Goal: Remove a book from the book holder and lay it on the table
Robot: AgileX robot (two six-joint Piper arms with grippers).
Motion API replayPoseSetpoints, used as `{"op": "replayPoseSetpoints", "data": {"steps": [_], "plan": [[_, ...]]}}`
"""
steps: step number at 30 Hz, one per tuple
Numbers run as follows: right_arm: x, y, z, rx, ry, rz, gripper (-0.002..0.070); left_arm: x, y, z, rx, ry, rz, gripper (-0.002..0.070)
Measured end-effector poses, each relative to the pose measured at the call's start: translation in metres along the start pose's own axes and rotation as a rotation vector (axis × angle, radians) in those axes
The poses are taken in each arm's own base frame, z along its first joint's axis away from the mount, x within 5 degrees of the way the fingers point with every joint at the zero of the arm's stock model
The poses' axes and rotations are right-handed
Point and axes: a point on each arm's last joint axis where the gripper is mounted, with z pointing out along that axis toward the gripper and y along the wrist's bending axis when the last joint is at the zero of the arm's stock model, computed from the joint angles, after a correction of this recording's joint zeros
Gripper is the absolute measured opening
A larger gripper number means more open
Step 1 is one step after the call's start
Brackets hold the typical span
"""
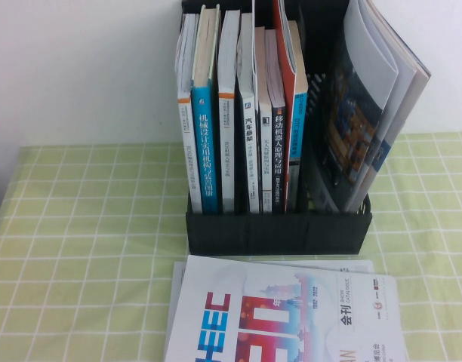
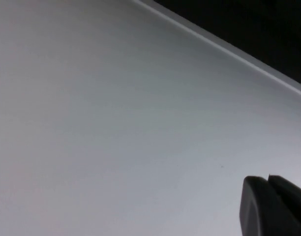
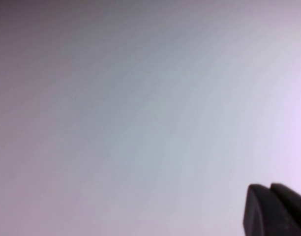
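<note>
**Books upright in the rack, magazine flat in front, both grippers out of the overhead shot**

High view: a black plastic upright book holder [image 1: 280, 226] stands at the far middle of the table [image 1: 80, 226], which is covered in a pale green cloth with white grid checks. Its slots are filled with upright volumes. From the left there is a white-spined one, then a blue-spined thick book [image 1: 206, 151] with white Chinese lettering, then several white and grey spines, one carrying dark characters that look like "汽车" at the top. Right of these stands the large thin red-orange book [image 1: 284, 90], upright in the holder, taller than its neighbours, with a spine just beside it reading "移动机器人原理与应用". The rightmost slot holds dark-covered magazines [image 1: 367, 113] leaning to the right. On the cloth just near of the holder lies a white magazine [image 1: 284, 320] with blue and red "HEEC" letters, a red "30" and "会刊" printed toward its right edge. No arm shows here.

Left wrist view: the left gripper [image 2: 273, 206] appears only as a black fingertip part against a pale blank surface with a dark band along one edge. I cannot tell how far it is open; nothing is seen in it.

Right wrist view: the right gripper [image 3: 276, 209] is likewise a black tip against a plain pale surface, its opening impossible to judge.
</note>
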Motion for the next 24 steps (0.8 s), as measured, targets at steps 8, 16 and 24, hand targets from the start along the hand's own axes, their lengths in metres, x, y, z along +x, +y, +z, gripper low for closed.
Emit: {"op": "replayPoseSetpoints", "data": {"steps": [8, 16, 24], "plan": [[-0.095, 0.012, 0.065, -0.012, -0.097, 0.061, -0.0002, -0.05, -0.045, 0.079, -0.076, 0.228, -0.083, -0.0002], [-0.097, 0.012, 0.16, 0.073, 0.327, 0.104, -0.0002, -0.013, -0.046, 0.153, -0.226, 0.673, -0.005, -0.0002], [-0.009, -0.002, 0.192, 0.131, 0.981, -0.038, -0.0002, 0.06, -0.013, 0.152, -0.386, 1.105, -0.008, -0.0002]]}}
